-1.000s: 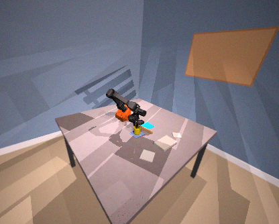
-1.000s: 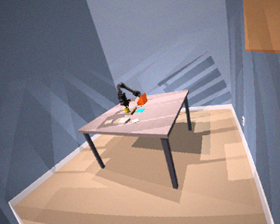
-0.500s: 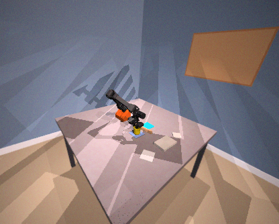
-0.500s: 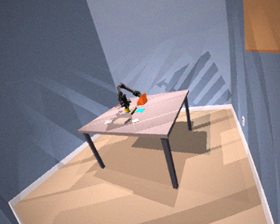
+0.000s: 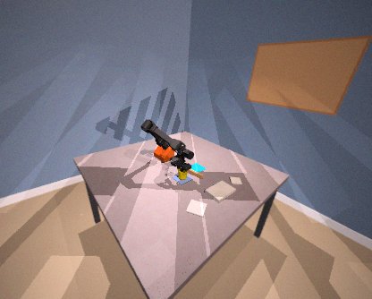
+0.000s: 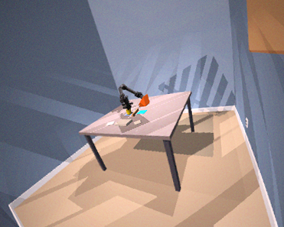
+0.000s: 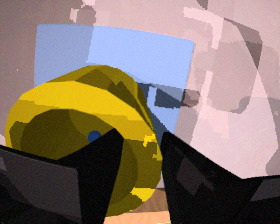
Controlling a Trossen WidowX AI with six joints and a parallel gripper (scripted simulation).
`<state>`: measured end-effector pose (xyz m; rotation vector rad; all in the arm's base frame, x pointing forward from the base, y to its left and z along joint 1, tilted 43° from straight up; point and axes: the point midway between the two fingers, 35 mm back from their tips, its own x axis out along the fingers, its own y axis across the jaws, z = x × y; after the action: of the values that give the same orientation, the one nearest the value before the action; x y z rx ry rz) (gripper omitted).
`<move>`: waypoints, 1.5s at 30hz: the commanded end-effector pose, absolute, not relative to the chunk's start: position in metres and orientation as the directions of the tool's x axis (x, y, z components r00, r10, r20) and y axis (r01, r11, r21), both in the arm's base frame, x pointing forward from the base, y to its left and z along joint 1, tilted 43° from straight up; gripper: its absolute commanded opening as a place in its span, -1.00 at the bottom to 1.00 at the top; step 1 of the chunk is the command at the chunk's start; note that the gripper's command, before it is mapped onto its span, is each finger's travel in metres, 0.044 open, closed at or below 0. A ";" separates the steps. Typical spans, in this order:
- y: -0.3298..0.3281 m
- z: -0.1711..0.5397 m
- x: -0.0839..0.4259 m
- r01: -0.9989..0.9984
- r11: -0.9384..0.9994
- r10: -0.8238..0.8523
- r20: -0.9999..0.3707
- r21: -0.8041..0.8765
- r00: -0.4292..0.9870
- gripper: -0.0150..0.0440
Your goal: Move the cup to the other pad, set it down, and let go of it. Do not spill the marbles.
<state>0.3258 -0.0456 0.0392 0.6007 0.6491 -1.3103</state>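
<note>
The yellow cup [image 5: 182, 175] [image 6: 129, 112] [image 7: 60, 95] stands on the blue pad [image 5: 183, 181] [image 7: 140, 45]. A blue marble [image 7: 94, 136] shows inside; any other marbles are hidden from view. My gripper [image 5: 182, 168] [image 7: 143, 136] is at the cup's rim, partly open. In the wrist view its left finger reaches over the cup's mouth and its right finger is outside, close against the wall. A gap shows between the left finger and the wall. The cyan pad [image 5: 198, 167] [image 6: 142, 112] lies behind the cup in the top view, with nothing on it.
A wooden bar [image 5: 197, 174] [image 6: 136, 112] [image 7: 161, 196] lies between the two pads. The orange block [image 5: 164, 153] [image 6: 144, 100] is the arm's own base. A flat beige slab [image 5: 220, 191] [image 6: 123, 122], a small tile [image 5: 236, 180] and a white tile [image 5: 197, 208] [image 6: 110, 123] lie on the table.
</note>
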 end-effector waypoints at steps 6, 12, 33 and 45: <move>-0.045 0.039 0.326 0.986 0.160 -0.671 -0.729 0.037 0.136 -0.31; -0.045 0.039 0.326 0.986 0.160 -0.671 -0.729 0.037 0.136 -0.49; -0.008 0.077 0.317 0.985 0.171 -0.675 -0.725 0.025 0.136 -0.49; -0.008 0.077 0.317 0.985 0.171 -0.675 -0.725 0.025 0.136 -0.49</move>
<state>0.3171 -0.0081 0.0769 0.5867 0.6528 -1.3076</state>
